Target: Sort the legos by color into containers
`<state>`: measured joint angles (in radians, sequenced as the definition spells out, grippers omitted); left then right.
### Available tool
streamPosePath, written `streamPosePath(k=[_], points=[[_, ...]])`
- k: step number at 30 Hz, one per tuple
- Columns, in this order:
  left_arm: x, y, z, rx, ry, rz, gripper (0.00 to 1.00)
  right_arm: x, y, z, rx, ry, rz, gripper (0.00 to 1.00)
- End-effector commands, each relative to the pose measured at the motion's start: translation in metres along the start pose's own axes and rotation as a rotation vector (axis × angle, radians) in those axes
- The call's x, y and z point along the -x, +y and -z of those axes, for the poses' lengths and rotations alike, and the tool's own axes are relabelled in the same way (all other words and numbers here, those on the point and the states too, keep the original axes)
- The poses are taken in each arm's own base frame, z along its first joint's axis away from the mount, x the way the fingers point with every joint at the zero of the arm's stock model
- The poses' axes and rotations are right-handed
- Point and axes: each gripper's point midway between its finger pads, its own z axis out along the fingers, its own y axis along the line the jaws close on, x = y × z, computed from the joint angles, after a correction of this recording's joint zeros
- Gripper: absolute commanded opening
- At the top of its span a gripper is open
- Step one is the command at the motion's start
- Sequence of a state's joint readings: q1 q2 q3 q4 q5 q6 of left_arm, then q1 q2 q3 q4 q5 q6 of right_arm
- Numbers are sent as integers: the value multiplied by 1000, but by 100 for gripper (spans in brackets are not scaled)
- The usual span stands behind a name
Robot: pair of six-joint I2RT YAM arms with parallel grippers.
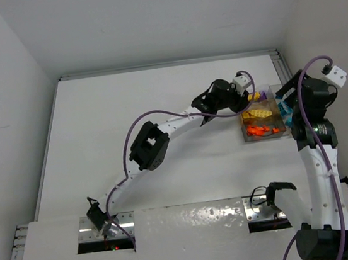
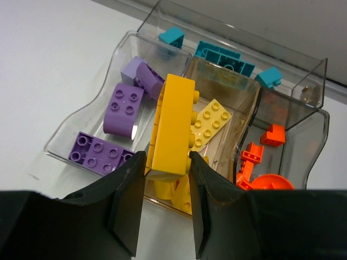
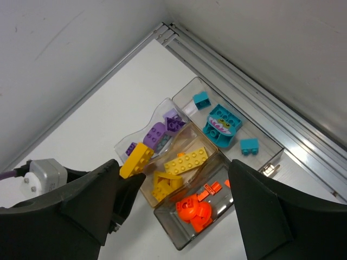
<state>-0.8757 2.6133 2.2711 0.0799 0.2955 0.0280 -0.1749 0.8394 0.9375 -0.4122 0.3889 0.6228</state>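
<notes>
1 yellow brick (image 2: 173,127) is pinched in the narrow-set jaws of the left gripper (image 2: 167,200), poised over the yellow compartment (image 2: 219,81) of the clear box (image 2: 312,81) so it drops among same-colour legos (image 2: 212,120), while the right gripper (image 3: 176,173) hangs above, jaws wide, empty, likely out of the way.

counts: 1 clear container (image 2: 312,86), 4 compartments. teal bricks (image 3: 222,123): 3. purple bricks (image 2: 123,109): 4, one a paler lilac. orange pieces (image 3: 194,209): 3 visible. yellow: 1 long yellow brick (image 2: 173,124) upright mid-frame, 1 flat yellow plate (image 2: 211,122), at least 2 more underneath, exact number unclear.
</notes>
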Motion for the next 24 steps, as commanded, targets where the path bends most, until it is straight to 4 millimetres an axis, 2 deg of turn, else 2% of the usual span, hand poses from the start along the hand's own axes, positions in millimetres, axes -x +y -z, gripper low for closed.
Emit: streamPosePath(k=[1, 5, 10, 16, 18, 20, 21, 22, 24], points=[[30, -19, -7, -21, -94, -28, 1, 0, -5, 0, -14, -5, 34, 81], [20, -25, -10, -33, -80, -17, 7, -5, -5, -2, -13, 4, 34, 81], [11, -26, -11, -25, -54, -7, 45, -4, -5, -1, -9, 3, 46, 82], [24, -28, -8, -30, -77, -14, 73, -1, -6, 0, -14, -8, 51, 83], [28, -28, -7, -27, -80, -14, 78, -1, -4, 0, -5, -5, 46, 84], [39, -28, -3, -21, -91, -17, 78, 2, -1, 0, 2, -6, 40, 84], [47, -28, -2, -17, -103, -20, 78, 5, 2, 1, 12, -8, 36, 84], [63, -29, 3, -13, -127, -38, 78, 6, 3, 1, 13, -6, 37, 84], [79, -27, 11, 6, -139, -62, 78, 9, 6, 1, 20, 1, 38, 84]])
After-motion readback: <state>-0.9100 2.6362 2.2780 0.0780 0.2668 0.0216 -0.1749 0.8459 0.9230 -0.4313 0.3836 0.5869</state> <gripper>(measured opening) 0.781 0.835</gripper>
